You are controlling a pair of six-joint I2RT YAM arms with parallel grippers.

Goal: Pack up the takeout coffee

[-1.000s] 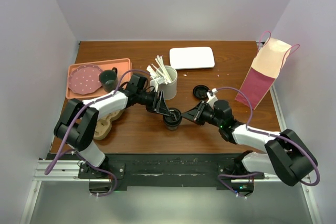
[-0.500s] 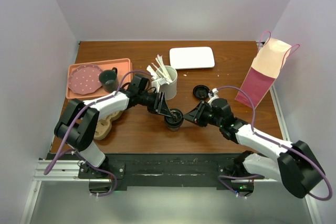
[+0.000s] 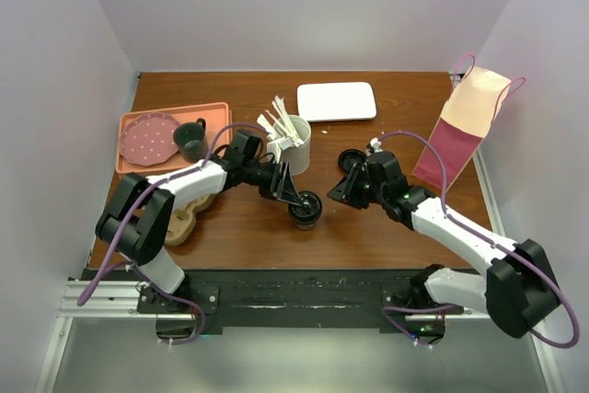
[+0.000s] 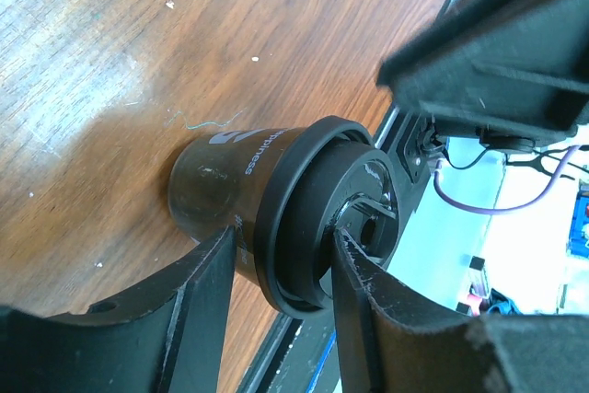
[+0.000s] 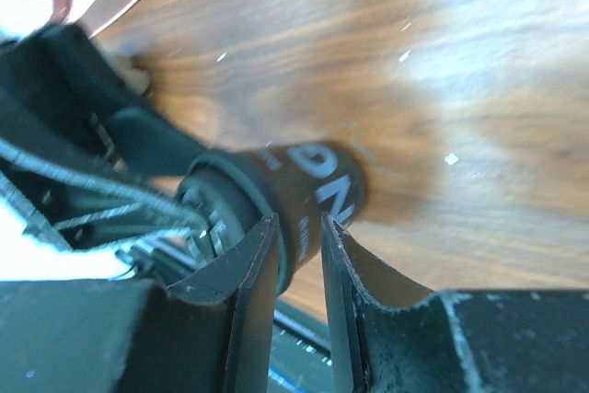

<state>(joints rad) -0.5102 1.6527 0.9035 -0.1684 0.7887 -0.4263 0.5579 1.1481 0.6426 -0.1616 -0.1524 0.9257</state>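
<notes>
The takeout coffee (image 3: 305,210), a small see-through brownish plastic cup with a black lid, stands on the wooden table near the front middle. My left gripper (image 3: 292,196) is shut on it: in the left wrist view (image 4: 283,241) one finger lies on the cup wall (image 4: 216,177) and the other across the lid rim. My right gripper (image 3: 338,191) is a little to the cup's right, apart from it, empty, its jaws a narrow gap apart. In the right wrist view (image 5: 293,224) the cup (image 5: 317,189) shows beyond the fingertips.
A loose black lid (image 3: 351,160) lies behind the right gripper. A white cup of stirrers (image 3: 296,146) stands behind the left gripper. A pink paper bag (image 3: 465,126) is at the right edge, a white tray (image 3: 336,101) at the back. An orange tray (image 3: 217,115) holds a pink plate and a grey mug (image 3: 190,140).
My right gripper has drawn back from the cup, up and to the right towards the loose lid. The left gripper stays on the cup, which has shifted slightly.
</notes>
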